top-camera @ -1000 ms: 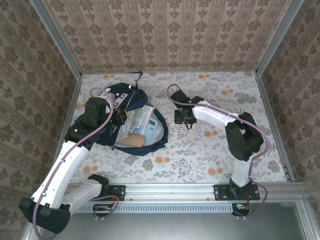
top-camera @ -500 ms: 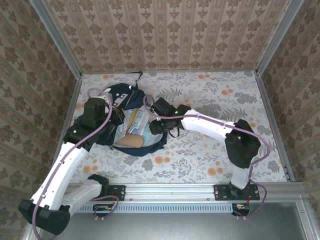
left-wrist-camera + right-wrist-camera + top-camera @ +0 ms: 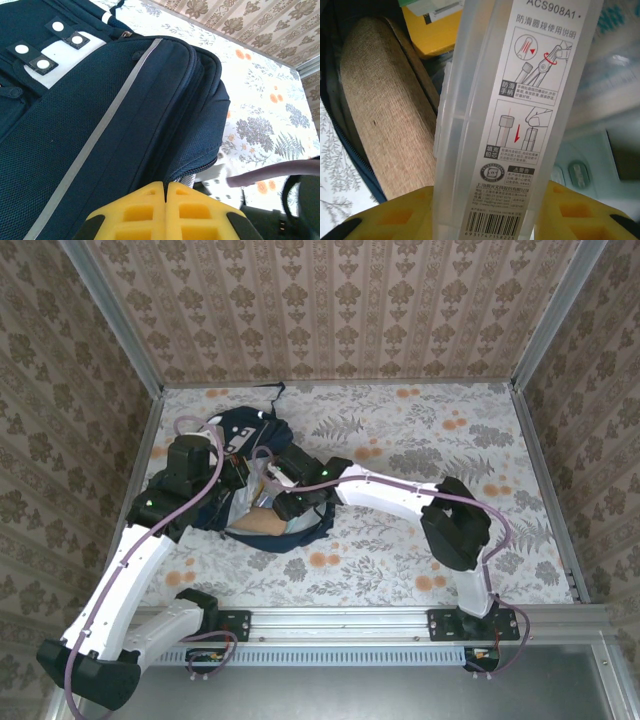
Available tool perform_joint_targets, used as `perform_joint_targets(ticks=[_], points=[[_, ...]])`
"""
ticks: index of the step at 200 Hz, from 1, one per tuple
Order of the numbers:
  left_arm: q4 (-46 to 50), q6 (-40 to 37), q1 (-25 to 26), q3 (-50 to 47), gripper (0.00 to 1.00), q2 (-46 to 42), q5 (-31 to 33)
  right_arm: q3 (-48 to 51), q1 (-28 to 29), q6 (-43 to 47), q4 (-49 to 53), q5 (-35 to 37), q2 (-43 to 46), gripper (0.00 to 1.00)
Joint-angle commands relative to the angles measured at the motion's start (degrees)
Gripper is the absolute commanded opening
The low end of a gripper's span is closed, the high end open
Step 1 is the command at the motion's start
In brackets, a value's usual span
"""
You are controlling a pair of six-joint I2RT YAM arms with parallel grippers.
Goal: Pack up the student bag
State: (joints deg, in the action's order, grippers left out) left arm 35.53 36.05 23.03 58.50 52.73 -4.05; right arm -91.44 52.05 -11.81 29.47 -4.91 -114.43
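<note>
Bag: large navy-blue fabric student bag [image 3: 250,426], lying far left on the floral table [image 3: 430,440], mouth open upward.
Left gripper [image 3: 165,188]: pressed shut, apparently pinching the bag's rim to hold the mouth open.
Right gripper [image 3: 485,207]: clamped on a clear plastic box [image 3: 520,100] with a printed label, poised over the opening.
Doing it well: lower the box beside the tan woven case [image 3: 380,115]; release only once seated below the rim.
Changed: right arm swung from open table across to the bag; left arm unmoved.
</note>
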Motion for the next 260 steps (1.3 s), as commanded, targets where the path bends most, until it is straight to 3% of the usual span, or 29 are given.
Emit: perform_joint_targets(ticks=[1, 18, 33, 59, 86, 133, 186, 227, 249, 260], points=[[-1.3, 1.0, -1.0, 2.9, 0.00, -1.7, 1.4, -4.0, 0.1, 8.3, 0.8, 2.6, -3.0, 0.43], [-1.2, 1.1, -1.0, 2.8, 0.00, -1.7, 1.4, -7.2, 0.2, 10.8, 1.0, 4.7, -5.2, 0.50], [-1.3, 1.1, -1.0, 2.7, 0.00, -1.5, 1.2, -9.0, 0.3, 11.1, 2.4, 6.0, -5.7, 0.63], [-1.2, 0.9, -1.0, 2.7, 0.00, -1.5, 1.3, -5.4, -0.2, 8.1, 1.6, 8.1, -2.8, 0.74], [-1.4, 0.9, -1.0, 2.2, 0.00, -1.4, 1.6, 3.9, -1.3, 2.6, -3.5, 8.3, 3.7, 0.72], [-2.9, 1.2, -1.1, 1.2, 0.00, -0.6, 0.8, 20.4, -6.8, -10.4, -10.5, 5.2, 14.7, 0.59], [-2.9, 1.1, -1.1, 1.3, 0.00, -0.1, 0.3, 17.0, -10.2, -13.1, -6.8, 3.2, 7.6, 0.51], [-2.2, 1.1, -1.1, 0.8, 0.00, -0.9, 0.2, 12.1, -10.7, -14.0, -4.0, 4.6, 3.3, 0.33], [-2.2, 1.1, -1.1, 0.5, 0.00, -1.4, 0.4, 11.2, -10.7, -14.7, -2.0, 6.9, 4.3, 0.05], [-2.2, 0.9, -1.1, 0.5, 0.00, -1.5, 0.6, 11.4, -10.8, -15.5, -1.2, 9.1, 6.4, 0.00]])
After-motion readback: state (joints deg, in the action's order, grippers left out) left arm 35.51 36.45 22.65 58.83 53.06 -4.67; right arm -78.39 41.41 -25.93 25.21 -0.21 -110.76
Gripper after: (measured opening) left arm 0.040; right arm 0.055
